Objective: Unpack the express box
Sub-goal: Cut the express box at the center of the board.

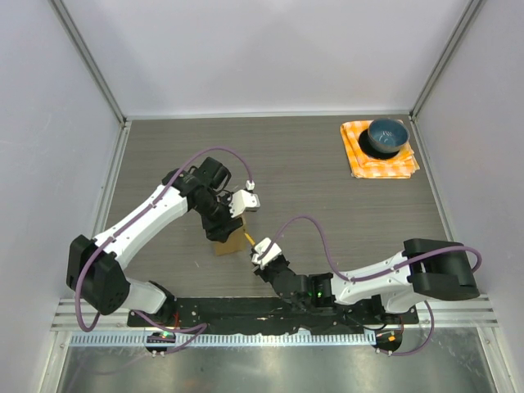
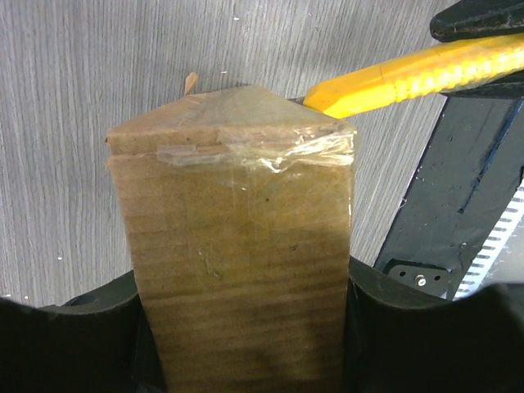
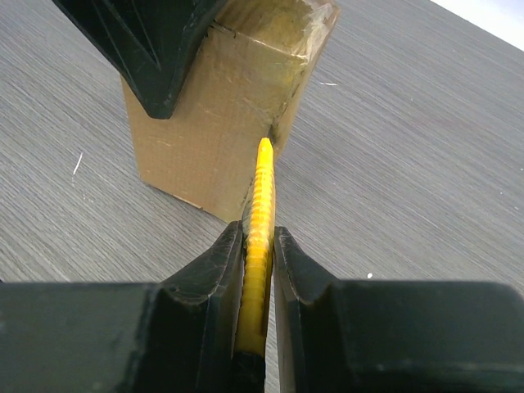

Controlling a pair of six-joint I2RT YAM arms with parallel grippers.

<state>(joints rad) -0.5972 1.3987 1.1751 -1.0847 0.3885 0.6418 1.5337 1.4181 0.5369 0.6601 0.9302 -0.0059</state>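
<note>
While the left claw (image 1: 218, 228) clamps the box (image 2: 237, 270) in the air above the worktop (image 1: 327, 205), the right claw (image 3: 259, 237) pinches a yellow cutter (image 3: 262, 196) at its taped corner.
Pushed too hard, the cutter could likely skid off the tape or twist the box loose — one box, one cutter, one bowl (image 1: 386, 136), one cloth (image 1: 405, 166) — two claws.

The express box (image 1: 221, 246) is left of the cutter (image 1: 248, 238), the bowl (image 1: 386, 136) on the cloth (image 1: 372, 166) far right.
</note>
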